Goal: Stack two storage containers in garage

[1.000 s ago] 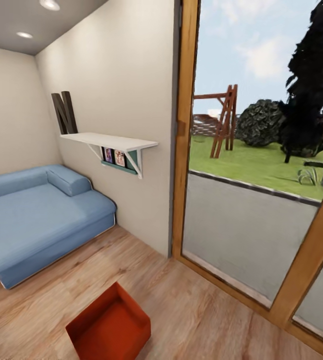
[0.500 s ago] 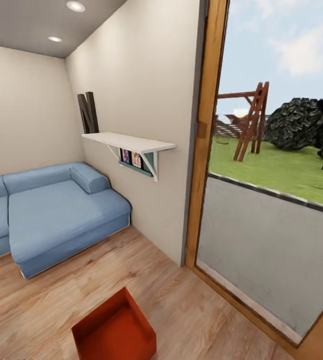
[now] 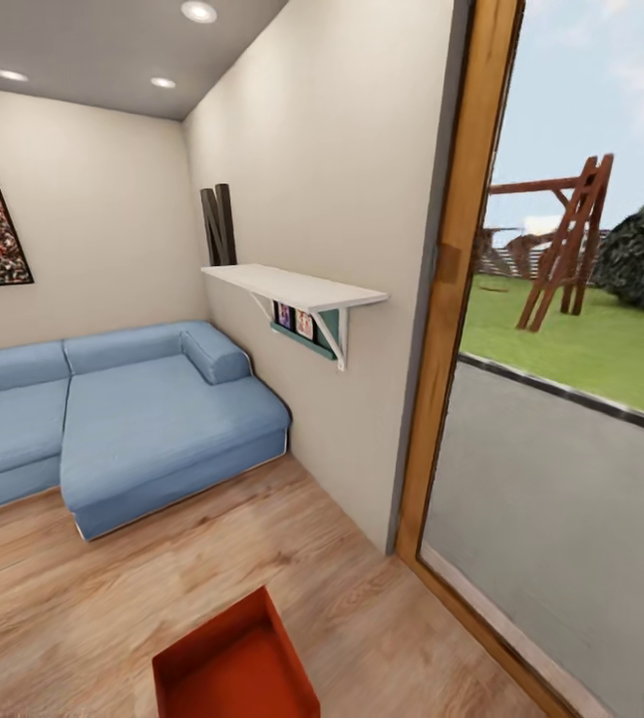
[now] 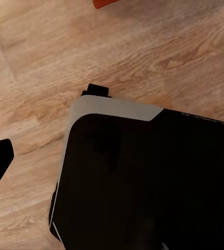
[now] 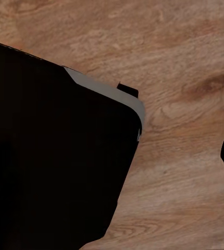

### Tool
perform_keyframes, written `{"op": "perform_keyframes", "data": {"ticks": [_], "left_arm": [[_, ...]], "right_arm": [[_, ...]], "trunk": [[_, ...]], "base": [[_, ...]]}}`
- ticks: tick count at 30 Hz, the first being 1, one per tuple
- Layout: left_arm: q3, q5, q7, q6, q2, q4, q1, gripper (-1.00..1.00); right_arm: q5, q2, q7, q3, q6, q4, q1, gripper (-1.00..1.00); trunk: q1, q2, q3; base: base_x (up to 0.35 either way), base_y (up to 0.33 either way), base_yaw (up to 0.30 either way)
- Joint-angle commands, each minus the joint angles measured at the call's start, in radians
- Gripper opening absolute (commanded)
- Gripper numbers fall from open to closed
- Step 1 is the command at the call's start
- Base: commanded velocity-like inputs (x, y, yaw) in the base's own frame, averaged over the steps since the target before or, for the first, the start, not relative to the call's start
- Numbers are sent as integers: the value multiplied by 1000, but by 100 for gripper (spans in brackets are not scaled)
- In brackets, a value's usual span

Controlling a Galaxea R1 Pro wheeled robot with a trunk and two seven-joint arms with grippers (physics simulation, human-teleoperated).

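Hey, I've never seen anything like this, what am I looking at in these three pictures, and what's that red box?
These are simulator renders from a wheeled robot with two arms. The big picture comes from its head camera: a room with a wood floor, a blue sofa, a white wall shelf and a glass door onto a yard. The red box is a storage container on the floor, one of two it must carry to a garage. The other two pictures come from cameras on its wrists, looking down past the robot's dark base. Neither end effector holds anything.

Storage container (image 3: 234,664) cut by bottom edge; sofa (image 3: 113,424) cropped left.
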Motion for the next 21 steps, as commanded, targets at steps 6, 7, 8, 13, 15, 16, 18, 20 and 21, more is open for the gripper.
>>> {"op": "perform_keyframes", "data": {"ticks": [6, 7, 8, 13, 15, 16, 18, 20, 21], "left_arm": [[2, 7, 0, 0, 0, 0, -1, 100], [2, 7, 0, 0, 0, 0, -1, 100], [2, 7, 0, 0, 0, 0, -1, 100], [2, 8, 0, 0, 1, 0, -1, 100], [3, 8, 0, 0, 1, 0, -1, 100], [4, 8, 0, 0, 2, 0, -1, 100], [4, 8, 0, 1, 2, 0, -1, 100], [4, 8, 0, 1, 2, 0, -1, 100], [4, 8, 0, 1, 2, 0, -1, 100]], "right_arm": [[-2, 0, 0, 8, -5, 3, -1, 100], [-2, 0, 0, 8, -5, 3, -1, 100], [-2, 0, 0, 8, -5, 3, -1, 100], [-2, 0, 0, 8, -5, 3, -1, 100], [-2, -3, 0, 8, -5, 3, -1, 100], [-2, -3, 0, 8, -5, 3, -1, 100], [-2, -3, 0, 8, -5, 3, -1, 100], [-2, -3, 0, 9, -5, 3, -1, 100], [-1, -3, 0, 9, -5, 3, -1, 100]], "trunk": [[1, -1, -1], [1, -1, -1], [1, -1, -1], [1, -1, -1], [1, -1, -1], [1, -1, -1], [1, -1, -1], [1, -1, -1], [1, -1, -1]], "base": [[211, -187, 275], [181, -199, 275], [155, -210, 275], [101, -202, 271], [18, -50, 101], [3, -10, 19], [2, -6, 11], [1, -2, 7], [0, -1, 87]]}}
